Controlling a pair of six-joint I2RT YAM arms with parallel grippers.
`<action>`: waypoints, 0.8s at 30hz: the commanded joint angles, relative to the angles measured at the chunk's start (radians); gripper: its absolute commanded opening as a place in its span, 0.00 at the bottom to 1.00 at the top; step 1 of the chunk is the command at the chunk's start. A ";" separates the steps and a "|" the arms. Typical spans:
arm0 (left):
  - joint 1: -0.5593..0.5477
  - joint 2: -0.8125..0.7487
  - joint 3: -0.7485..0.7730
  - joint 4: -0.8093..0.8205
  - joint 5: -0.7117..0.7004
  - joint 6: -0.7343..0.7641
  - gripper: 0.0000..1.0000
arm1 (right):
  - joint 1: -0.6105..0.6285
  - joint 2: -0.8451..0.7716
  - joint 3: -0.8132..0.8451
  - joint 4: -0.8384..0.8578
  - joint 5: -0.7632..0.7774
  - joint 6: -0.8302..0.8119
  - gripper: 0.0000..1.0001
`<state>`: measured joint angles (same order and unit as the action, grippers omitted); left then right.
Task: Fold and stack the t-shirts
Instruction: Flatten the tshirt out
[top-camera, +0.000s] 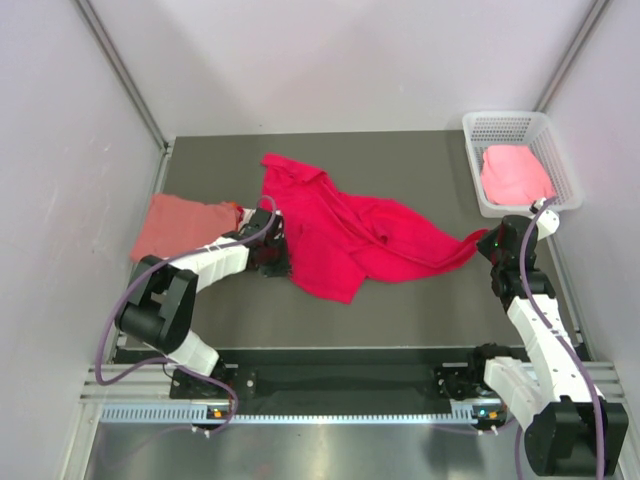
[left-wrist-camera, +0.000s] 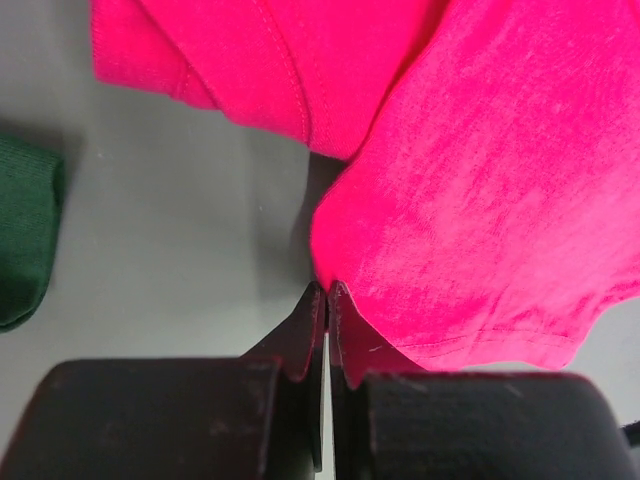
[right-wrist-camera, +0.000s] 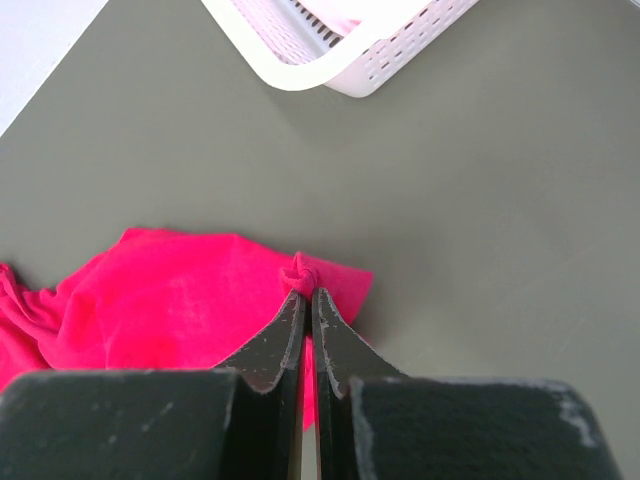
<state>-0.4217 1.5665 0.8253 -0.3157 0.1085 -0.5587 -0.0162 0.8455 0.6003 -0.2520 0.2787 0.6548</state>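
The crimson-pink t-shirt (top-camera: 340, 230) lies rumpled across the middle of the table, stretched from left to right. My left gripper (top-camera: 275, 250) is shut on its left edge (left-wrist-camera: 450, 200), with the tips (left-wrist-camera: 327, 288) pinching the cloth low over the table. My right gripper (top-camera: 490, 245) is shut on a bunched corner (right-wrist-camera: 305, 270) at the shirt's right end. The dusty salmon t-shirt (top-camera: 175, 225) lies folded flat at the far left, with a strip of orange cloth (top-camera: 232, 208) at its right edge. The light pink t-shirt (top-camera: 515, 172) sits in the basket.
The white mesh basket (top-camera: 520, 125) stands at the back right; its rim shows in the right wrist view (right-wrist-camera: 340, 70). A dark green cloth edge (left-wrist-camera: 25, 235) lies left of my left gripper. White walls close in both sides and the back.
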 joint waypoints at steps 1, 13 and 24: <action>-0.005 -0.043 -0.005 -0.011 0.017 -0.001 0.00 | -0.007 -0.008 0.013 0.037 0.005 -0.014 0.00; -0.005 -0.236 -0.008 -0.177 0.008 -0.017 0.00 | -0.007 -0.022 0.007 0.025 0.004 -0.011 0.00; 0.096 -0.217 0.069 -0.158 0.199 0.003 0.00 | -0.007 0.087 0.044 0.059 -0.097 -0.030 0.00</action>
<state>-0.3943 1.3273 0.8215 -0.4923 0.1955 -0.5713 -0.0162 0.8764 0.6025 -0.2443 0.2497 0.6464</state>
